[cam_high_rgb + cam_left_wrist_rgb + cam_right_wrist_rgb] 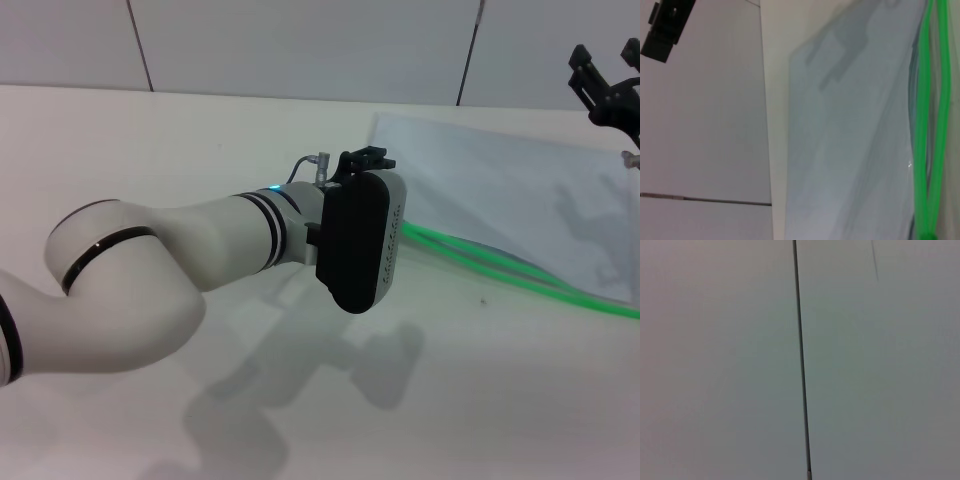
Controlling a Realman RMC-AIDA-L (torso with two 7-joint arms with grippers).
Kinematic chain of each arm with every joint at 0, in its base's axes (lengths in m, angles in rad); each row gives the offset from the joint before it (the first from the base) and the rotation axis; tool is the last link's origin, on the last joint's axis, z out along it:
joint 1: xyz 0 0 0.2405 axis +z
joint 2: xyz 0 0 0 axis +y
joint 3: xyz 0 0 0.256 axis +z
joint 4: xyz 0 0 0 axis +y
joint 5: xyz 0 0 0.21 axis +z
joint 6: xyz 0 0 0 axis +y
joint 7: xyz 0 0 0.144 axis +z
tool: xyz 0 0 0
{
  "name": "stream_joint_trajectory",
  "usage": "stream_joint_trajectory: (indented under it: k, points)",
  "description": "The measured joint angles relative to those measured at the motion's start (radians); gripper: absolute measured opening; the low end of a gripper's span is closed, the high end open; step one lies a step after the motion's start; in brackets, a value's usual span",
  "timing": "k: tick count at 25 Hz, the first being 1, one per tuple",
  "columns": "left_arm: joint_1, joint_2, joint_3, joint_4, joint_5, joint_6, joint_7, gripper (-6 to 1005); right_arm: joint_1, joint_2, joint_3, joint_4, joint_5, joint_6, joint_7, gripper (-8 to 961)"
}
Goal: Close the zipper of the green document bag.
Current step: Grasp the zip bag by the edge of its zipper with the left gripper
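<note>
The green document bag (520,190) lies flat on the white table at the right, translucent pale blue-grey. Its zipper (500,262) runs along the bag's near edge as two bright green strands that stand apart, so it is unzipped there. In the left wrist view the bag (850,140) fills only part of the picture, and the zipper's strands (932,125) meet at one end. My left gripper (366,158) hovers at the bag's left end, just above the zipper's start. My right gripper (605,82) hangs raised at the far right, open and holding nothing.
The white table (200,150) stretches left and toward the front of the bag. Grey wall panels (300,40) stand behind it. The right wrist view shows only a wall panel seam (801,360). The right gripper (665,25) also shows far off in the left wrist view.
</note>
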Motion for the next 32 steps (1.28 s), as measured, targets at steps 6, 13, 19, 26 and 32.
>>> stream_joint_trajectory:
  k: [6,13,19,26,32]
  points:
    - [-0.006,0.000,0.000,-0.008,-0.011,-0.003,-0.001,758,0.000,0.000,0.000,0.000,-0.002,0.000,0.014,679]
    - [-0.009,0.000,0.003,-0.018,-0.013,-0.016,-0.001,689,0.000,-0.001,0.000,0.000,-0.009,-0.006,0.026,679]
    - [-0.019,0.000,0.015,-0.024,-0.028,-0.026,-0.002,463,0.000,-0.002,-0.003,0.000,-0.011,-0.010,0.026,679]
    - [-0.038,0.000,0.034,-0.054,-0.041,-0.039,0.000,329,0.000,-0.002,-0.011,0.000,-0.011,-0.011,0.025,679]
    - [-0.044,0.000,0.039,-0.070,-0.041,-0.050,0.001,313,0.000,-0.002,-0.012,0.000,-0.011,-0.011,0.025,679]
